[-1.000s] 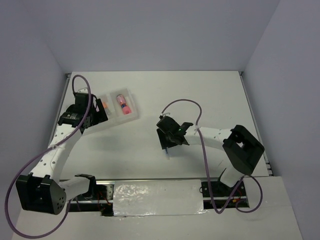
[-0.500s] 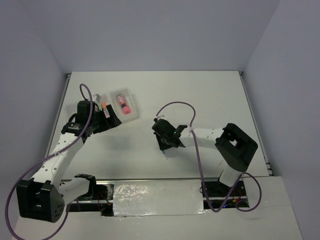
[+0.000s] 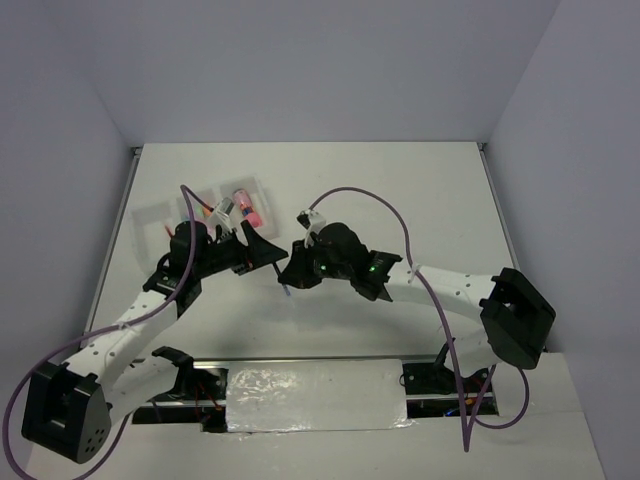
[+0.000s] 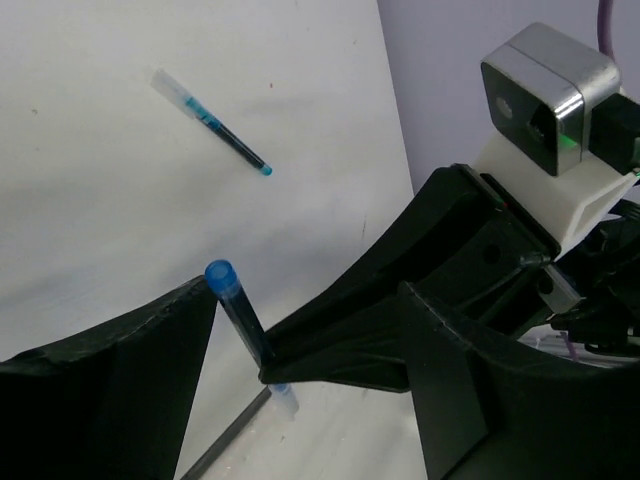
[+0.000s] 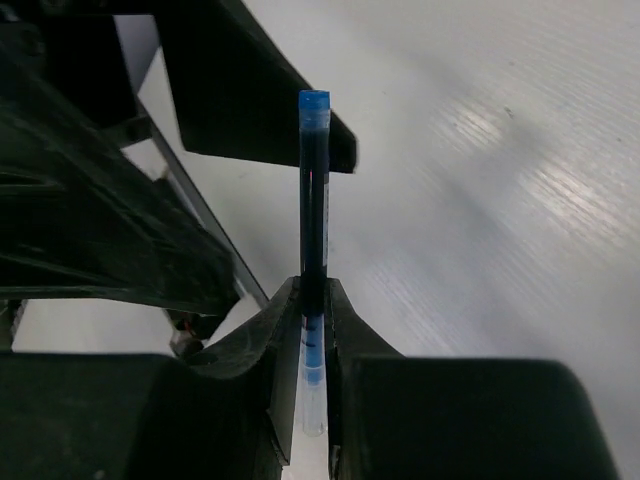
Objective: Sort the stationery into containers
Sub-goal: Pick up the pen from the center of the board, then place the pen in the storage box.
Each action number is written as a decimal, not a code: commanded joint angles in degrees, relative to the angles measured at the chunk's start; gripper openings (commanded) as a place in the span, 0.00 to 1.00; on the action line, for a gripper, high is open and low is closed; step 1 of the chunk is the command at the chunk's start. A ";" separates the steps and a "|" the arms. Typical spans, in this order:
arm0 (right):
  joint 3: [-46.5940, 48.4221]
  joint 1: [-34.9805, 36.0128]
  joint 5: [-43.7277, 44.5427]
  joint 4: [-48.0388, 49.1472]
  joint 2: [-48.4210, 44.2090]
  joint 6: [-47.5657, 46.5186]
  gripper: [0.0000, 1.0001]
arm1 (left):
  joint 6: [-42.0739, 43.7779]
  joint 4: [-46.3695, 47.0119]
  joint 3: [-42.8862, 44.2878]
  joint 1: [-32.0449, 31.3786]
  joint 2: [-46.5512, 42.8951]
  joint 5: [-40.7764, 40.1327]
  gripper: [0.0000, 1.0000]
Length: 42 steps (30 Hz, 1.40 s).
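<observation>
My right gripper is shut on a thin blue pen and holds it upright above the table; the pen also shows in the top view. My left gripper is open, with its jaws on either side of that pen's blue cap, not touching it. A second thin blue pen lies on the table farther off. The translucent three-compartment tray sits at the back left, with a pink-red marker in the right compartment and an orange highlighter in the middle one.
The two arms meet at the table's middle, their purple cables looping above them. The right arm's wrist camera is close to my left gripper. The table's near edge with a metal rail lies by the arms' bases, well away from both grippers.
My left gripper has left the tray and swung right to the table's middle. My right gripper has carried the blue pen left and met it there.
</observation>
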 commanded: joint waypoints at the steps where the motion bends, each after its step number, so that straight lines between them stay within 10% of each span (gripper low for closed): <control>1: 3.09 0.41 -3.17 5.15 -1.90 1.77 0.11 | -2.40 7.10 -0.30 -0.29 1.13 2.61 0.82; 6: 3.88 0.41 -1.94 6.13 -2.52 2.39 0.12 | -2.93 8.34 -0.48 -0.29 2.63 3.40 0.55; 10: 4.67 0.32 -2.38 7.27 -1.64 2.74 0.17 | -0.92 5.01 1.36 -0.29 2.81 2.18 0.11; 12: 4.85 0.32 -2.64 8.06 -1.55 2.65 0.32 | 1.19 1.68 3.55 -0.20 2.81 0.34 0.01; 13: 4.85 0.06 -2.03 7.71 -1.81 2.48 0.68 | 3.81 -4.70 6.43 -0.02 2.63 -4.11 0.00; 14: 4.85 -0.21 -1.33 7.01 -2.16 2.13 0.97 | 5.23 -9.11 8.29 0.33 2.63 -7.37 0.00; 15: 4.67 -0.64 1.20 4.48 -2.86 1.86 1.00 | 6.55 -13.77 10.40 2.07 2.89 -10.89 0.00; 25: -0.77 -5.22 20.91 -15.66 -18.95 -6.75 1.00 | 15.52 -44.03 38.94 27.39 23.67 -45.88 0.02; 38: -5.00 -10.40 14.43 -16.91 -23.44 -14.58 1.00 | 15.79 -45.19 51.02 36.19 41.47 -52.41 0.14; 42: -5.35 -12.16 11.69 -15.85 -21.95 -14.40 1.00 | 16.23 -44.05 51.47 36.36 44.02 -51.09 0.34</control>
